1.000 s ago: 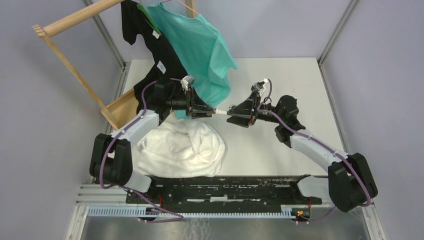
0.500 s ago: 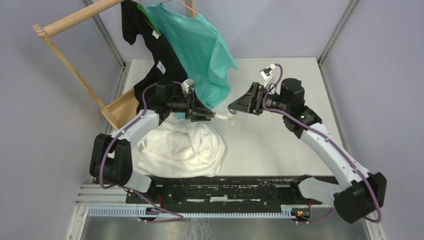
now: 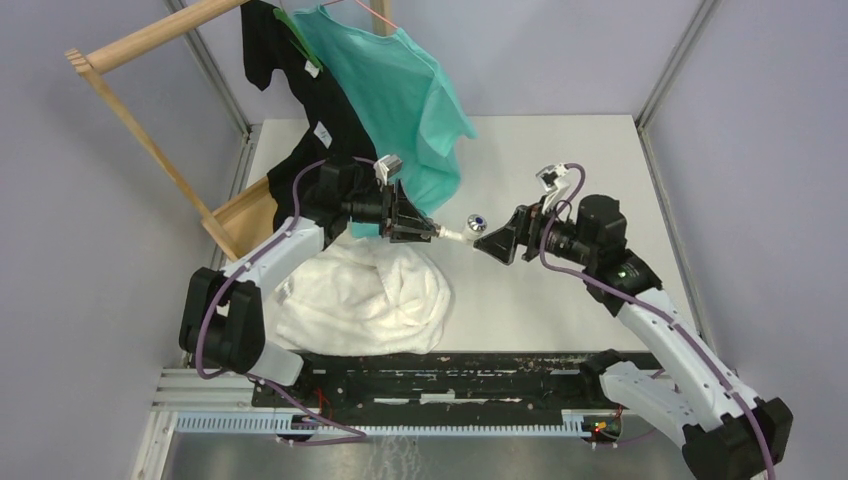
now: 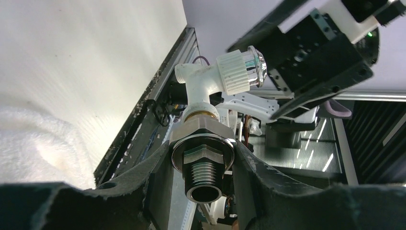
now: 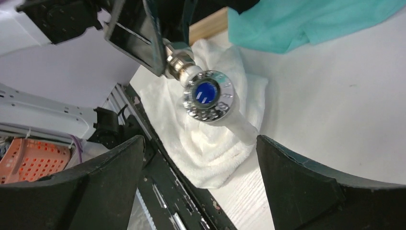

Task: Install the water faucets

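Fingers of the left gripper: part-closed, clamped on the threaded metal fitting, held the white tap mid-frame in the top view. Fingers of the right gripper: spread wide, held nothing. Tap's long axis ran left to right in the top view, fitting end at left. Blue-dot knob faced the right gripper squarely, just beside it, apart. Judged right arm nearer the knob. White towel at lower left.
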Robot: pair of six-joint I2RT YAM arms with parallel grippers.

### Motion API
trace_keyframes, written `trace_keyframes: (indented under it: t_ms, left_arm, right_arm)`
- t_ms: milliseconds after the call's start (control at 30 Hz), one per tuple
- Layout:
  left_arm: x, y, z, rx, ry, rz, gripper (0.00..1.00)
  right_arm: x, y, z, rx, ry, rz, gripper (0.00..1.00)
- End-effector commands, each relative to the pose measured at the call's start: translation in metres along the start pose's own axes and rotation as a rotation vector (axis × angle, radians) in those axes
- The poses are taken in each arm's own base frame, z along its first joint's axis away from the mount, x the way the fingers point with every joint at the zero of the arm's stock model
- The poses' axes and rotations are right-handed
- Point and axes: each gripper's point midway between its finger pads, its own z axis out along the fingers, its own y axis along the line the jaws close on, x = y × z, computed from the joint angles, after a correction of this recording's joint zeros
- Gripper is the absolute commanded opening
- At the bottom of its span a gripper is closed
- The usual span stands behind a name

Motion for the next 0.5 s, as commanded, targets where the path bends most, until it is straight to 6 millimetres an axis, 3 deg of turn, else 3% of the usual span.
trace_keyframes:
  t_ms: [0, 133, 300, 467]
  left_arm:
    - [0.001, -0.054, -0.001, 0.095, 0.010, 0.123, 0.03]
    - [0.003, -0.063, -0.002, 0.116, 0.012, 0.134, 0.03]
    - [0.007, -0.055, 0.002, 0.118, 0.041, 0.113, 0.03]
    - [0.012, -0.059, 0.005, 0.134, 0.066, 0.132, 0.03]
  right_arm:
    - [-0.003, 0.026, 0.015, -0.207, -0.035, -0.057, 0.90]
    - [-0.003, 0.026, 0.023, -0.248, -0.097, -0.099, 0.86]
    - [0.002, 0.023, 0.032, -0.264, -0.082, -0.030, 0.51]
    - [0.013, 0.021, 0.029, -0.229, -0.030, 0.130, 0.33]
